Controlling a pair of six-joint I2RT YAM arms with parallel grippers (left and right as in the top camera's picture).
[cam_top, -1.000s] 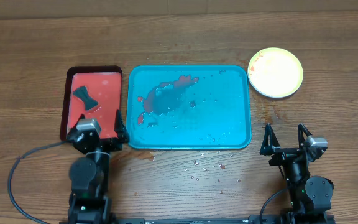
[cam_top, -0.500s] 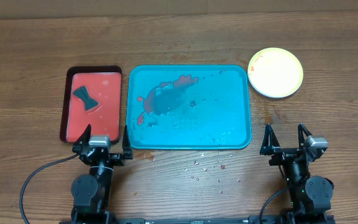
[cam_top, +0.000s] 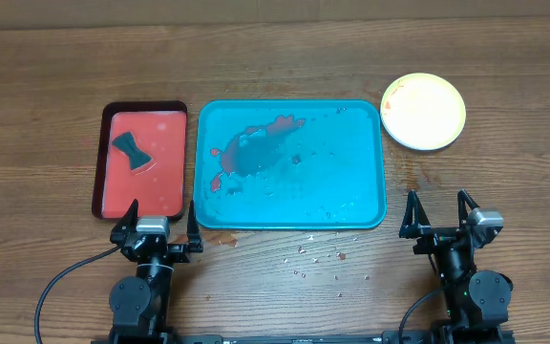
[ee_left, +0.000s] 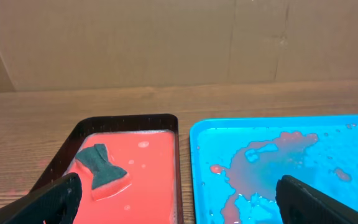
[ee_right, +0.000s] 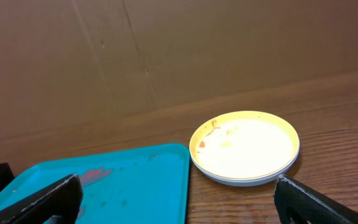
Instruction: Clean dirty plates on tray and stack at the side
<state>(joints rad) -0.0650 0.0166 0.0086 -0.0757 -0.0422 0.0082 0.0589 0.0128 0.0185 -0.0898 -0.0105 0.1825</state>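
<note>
Overhead: the tray (cam_top: 289, 164), smeared red, lies mid-surface (cam_top: 275, 48). The plates (cam_top: 423, 111) sit stacked just beside its far right corner, the yellow-green one uppermost. The left jaws stand spread at the tray's near left corner. The right jaws stand spread, well apart from the plates.

Left wrist: the spread left jaws frame the red tray (ee_left: 148, 168) and the tray's left part (ee_left: 328, 155).

Right wrist: the plates (ee_right: 244, 147) lie ahead between the spread right jaws, untouched, with the tray (ee_right: 135, 180) at left.
</note>
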